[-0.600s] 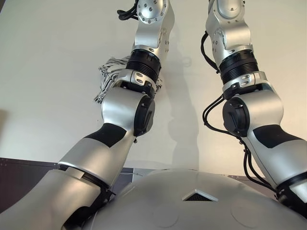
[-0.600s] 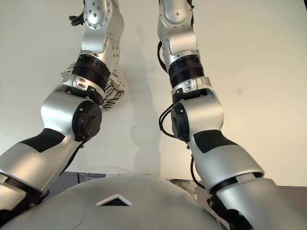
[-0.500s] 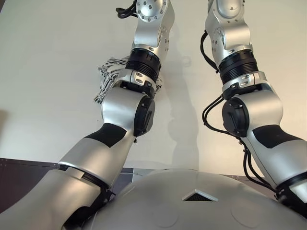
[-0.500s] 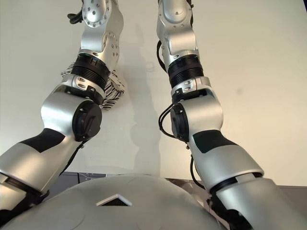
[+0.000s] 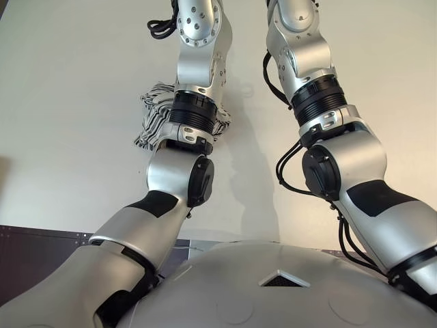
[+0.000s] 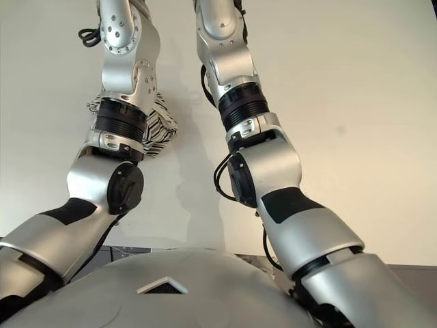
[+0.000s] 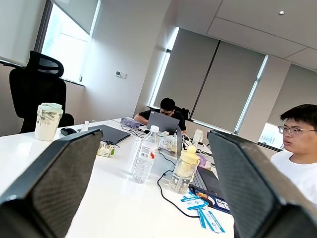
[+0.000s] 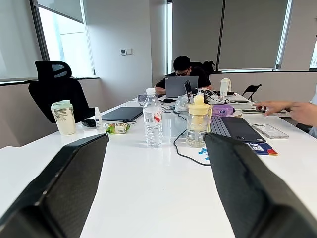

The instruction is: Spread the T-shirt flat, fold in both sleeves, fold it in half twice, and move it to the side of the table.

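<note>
The black-and-white striped T-shirt [image 5: 154, 115] lies bunched on the off-white table [image 5: 68, 102], partly hidden behind my left forearm. Both arms stretch forward over the table, the left one directly above the shirt and the right one beside it. In the left wrist view my left gripper [image 7: 153, 198] is open, its two dark fingers [image 7: 49, 188] wide apart with nothing between them. My right gripper [image 8: 156, 198] is open as well, and its fingers [image 8: 252, 193] hold nothing.
Farther along the white tabletop stand a water bottle [image 8: 152, 119], a yellow-capped bottle [image 8: 199, 121], a cup [image 8: 63, 118], laptops and a cable. The table's near edge [image 5: 41, 236] runs just in front of my body.
Both forearms have swung a little to the left. The bunched shirt lies where it was.
</note>
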You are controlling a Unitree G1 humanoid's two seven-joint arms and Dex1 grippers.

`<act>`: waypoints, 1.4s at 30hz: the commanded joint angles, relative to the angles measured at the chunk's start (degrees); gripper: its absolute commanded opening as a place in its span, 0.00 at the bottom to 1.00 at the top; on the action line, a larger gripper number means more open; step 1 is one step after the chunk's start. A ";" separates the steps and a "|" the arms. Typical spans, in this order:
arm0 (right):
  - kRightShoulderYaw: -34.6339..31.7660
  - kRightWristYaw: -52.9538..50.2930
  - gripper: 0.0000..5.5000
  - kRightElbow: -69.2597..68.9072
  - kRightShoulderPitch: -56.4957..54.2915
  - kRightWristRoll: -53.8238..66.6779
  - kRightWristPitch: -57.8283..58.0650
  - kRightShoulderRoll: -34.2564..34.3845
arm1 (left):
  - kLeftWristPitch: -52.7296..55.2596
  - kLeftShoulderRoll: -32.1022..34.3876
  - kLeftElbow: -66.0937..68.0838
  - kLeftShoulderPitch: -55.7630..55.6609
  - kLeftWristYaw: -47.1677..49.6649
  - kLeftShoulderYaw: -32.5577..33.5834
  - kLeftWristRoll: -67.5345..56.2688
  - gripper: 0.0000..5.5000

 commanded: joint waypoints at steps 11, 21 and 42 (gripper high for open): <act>-0.78 0.91 0.65 3.26 -1.77 0.24 -1.41 0.93 | 0.60 -1.46 2.63 -0.85 0.03 0.59 -0.25 0.71; 10.33 23.29 0.65 -18.59 8.20 1.57 25.31 -2.84 | 25.62 7.49 -36.47 17.83 -16.24 -4.35 -12.62 0.71; 40.35 29.10 0.65 -55.79 37.22 -1.47 52.94 -9.68 | 35.85 48.58 -42.45 52.54 -51.26 -14.83 5.41 0.71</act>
